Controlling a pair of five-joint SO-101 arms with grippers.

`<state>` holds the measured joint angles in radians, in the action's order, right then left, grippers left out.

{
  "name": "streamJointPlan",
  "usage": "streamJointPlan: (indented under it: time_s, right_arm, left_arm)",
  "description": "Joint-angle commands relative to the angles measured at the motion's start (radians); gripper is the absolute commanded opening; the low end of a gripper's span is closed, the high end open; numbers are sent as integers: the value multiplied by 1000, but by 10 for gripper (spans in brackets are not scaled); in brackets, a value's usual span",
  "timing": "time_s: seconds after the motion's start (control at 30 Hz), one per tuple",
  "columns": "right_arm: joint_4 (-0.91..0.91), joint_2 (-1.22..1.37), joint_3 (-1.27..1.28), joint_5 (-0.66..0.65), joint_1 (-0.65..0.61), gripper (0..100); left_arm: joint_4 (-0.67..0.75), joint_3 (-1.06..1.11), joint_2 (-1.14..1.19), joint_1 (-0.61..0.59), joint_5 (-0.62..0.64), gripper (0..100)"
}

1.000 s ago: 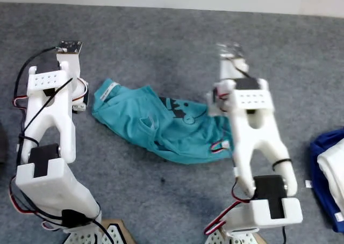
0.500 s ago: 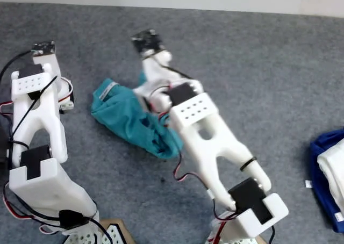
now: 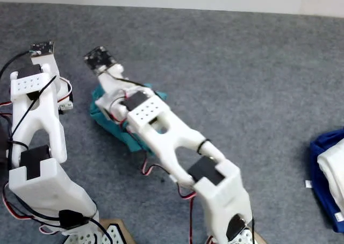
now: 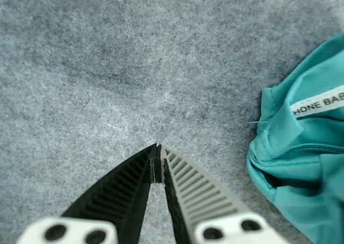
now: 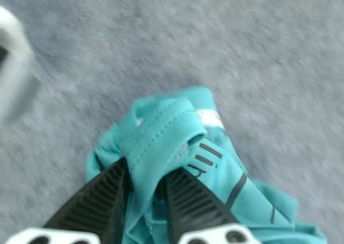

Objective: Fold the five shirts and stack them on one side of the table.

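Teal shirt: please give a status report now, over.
Left gripper shut, empty, near the teal shirt. Right gripper shut on teal shirt, bunched, not yet folded. Blue and white clothes lie well apart, not in the way.

Teal shirt point(image 3: 105, 123) bunched w/ fold pinched in right gripper point(image 5: 146, 171).

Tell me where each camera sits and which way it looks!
High view: fixed above the table, looking down on left arm, right arm and teal shirt.
Left wrist view: on the left wrist, looking past the shut left gripper at the table.
Right wrist view: on the right wrist, looking past the right gripper, shut on the shirt.
Shared: all show the shirt.
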<state>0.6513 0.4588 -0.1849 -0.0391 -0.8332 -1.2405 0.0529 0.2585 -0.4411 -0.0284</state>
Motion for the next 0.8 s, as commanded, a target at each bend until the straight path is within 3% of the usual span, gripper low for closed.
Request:
streamJointPlan:
  time_s: [0.0, 0.07, 0.27, 0.43, 0.6, 0.77]
  right_arm:
    - [-21, 25, -137, 3, -36, 12]
    - [-19, 59, -174, -2, -42, 27]
    - [116, 79, -245, -100, -71, 232]
    - [308, 77, -409, -176, -65, 231]
    - [591, 79, -768, -203, 54, 223]
    - [826, 84, -1041, -203, 211, 47]
  left_arm:
    - [9, -5, -48, -16, 8, 7]
    - [9, -4, -48, -15, 8, 7]
    - [9, -4, -48, -12, 8, 7]
    - [9, -2, -48, -12, 8, 7]
    - [29, 10, -47, -10, 6, 7]
    - [58, 28, -47, -10, 6, 7]
